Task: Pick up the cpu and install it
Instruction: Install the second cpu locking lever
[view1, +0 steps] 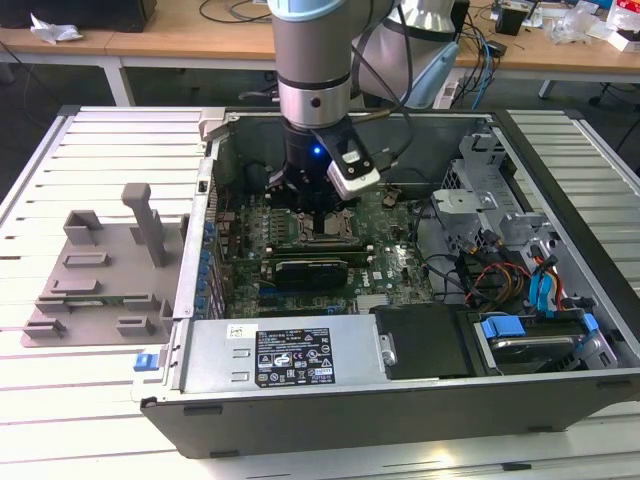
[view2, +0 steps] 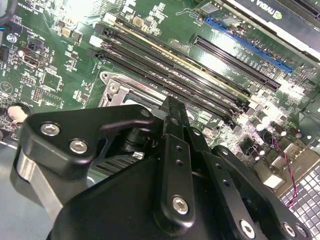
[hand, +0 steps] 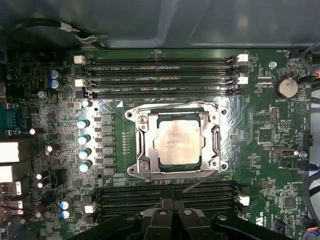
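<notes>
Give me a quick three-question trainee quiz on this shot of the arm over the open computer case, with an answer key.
1. True or false: the cpu lies inside the socket frame on the motherboard.
2. In the exterior view, the grey fixture lies outside the case, on which side of it? A) the exterior view's left B) the exterior view's right
3. Fill in: in the exterior view the gripper is down inside the ____.

Key: 1 true. 2 A. 3 case.
</notes>
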